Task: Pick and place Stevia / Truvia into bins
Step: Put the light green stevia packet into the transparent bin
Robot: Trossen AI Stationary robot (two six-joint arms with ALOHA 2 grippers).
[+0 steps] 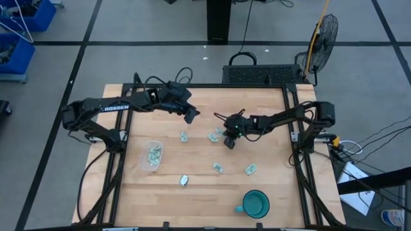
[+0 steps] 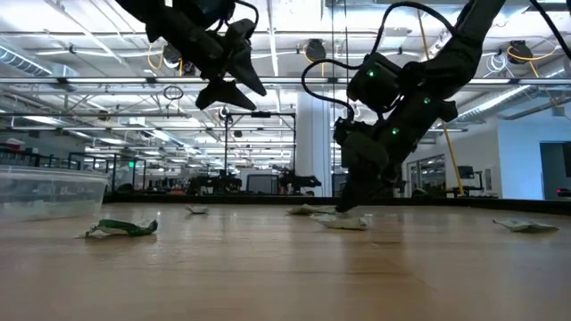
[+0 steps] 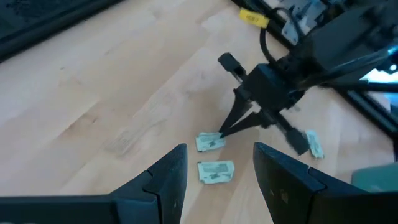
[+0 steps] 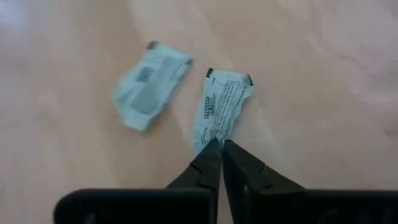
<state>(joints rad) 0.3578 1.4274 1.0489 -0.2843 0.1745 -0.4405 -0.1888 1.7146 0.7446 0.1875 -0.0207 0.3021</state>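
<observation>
Closest to my right wrist camera, my right pincer [image 4: 218,149] is clenched on the near end of one Stevia sachet [image 4: 221,107], which lies on the wooden table [image 4: 323,74]; a second sachet [image 4: 147,91] lies just beside it, apart from my fingers; from above, this pincer [image 1: 229,142] is low near the middle of the table, with the two sachets beside it; my left pincer [image 1: 191,117] hangs in the air over the far-left part of the table, its fingers [image 3: 163,180] apart and grasping nothing; the clear tub [image 1: 152,155] stands at the left side and holds some sachets already; more sachets lie loose on the wood, one [image 1: 183,181] near the front, two [image 1: 250,169] toward the right; a green cup [image 1: 255,203] stands at the front right.
</observation>
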